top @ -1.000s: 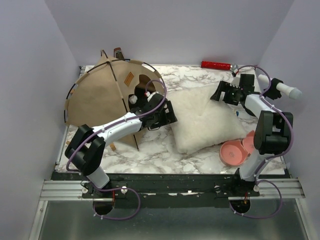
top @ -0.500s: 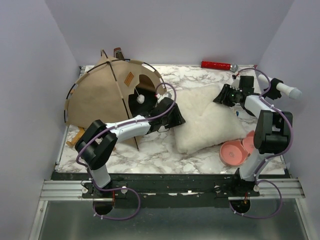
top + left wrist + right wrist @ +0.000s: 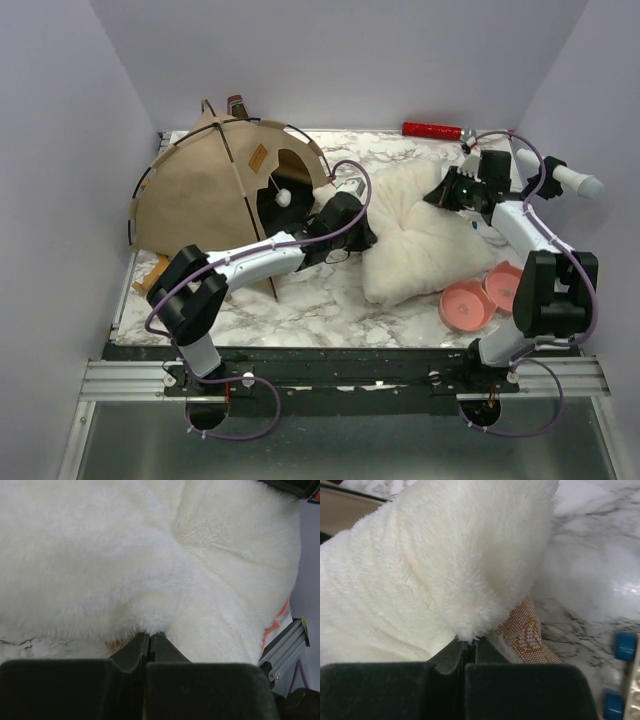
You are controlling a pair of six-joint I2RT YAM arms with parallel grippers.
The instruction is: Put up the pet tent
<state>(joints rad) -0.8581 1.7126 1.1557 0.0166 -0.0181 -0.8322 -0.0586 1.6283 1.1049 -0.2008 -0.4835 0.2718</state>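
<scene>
Left tool (image 3: 149,637) and right tool (image 3: 470,644) pinch white pillow (image 3: 420,240) between pet tent (image 3: 200,190) and 2 pink bowls (image 3: 470,303)

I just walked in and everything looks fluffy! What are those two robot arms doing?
Both arms are gripping the white fluffy pillow. The left gripper is shut on its left edge, and the right gripper is shut on its far right corner. The big tan fabric pet tent already stands at the back left of the marble table, its arched doorway facing the pillow. Two pink bowls sit by the right arm's base.
</scene>
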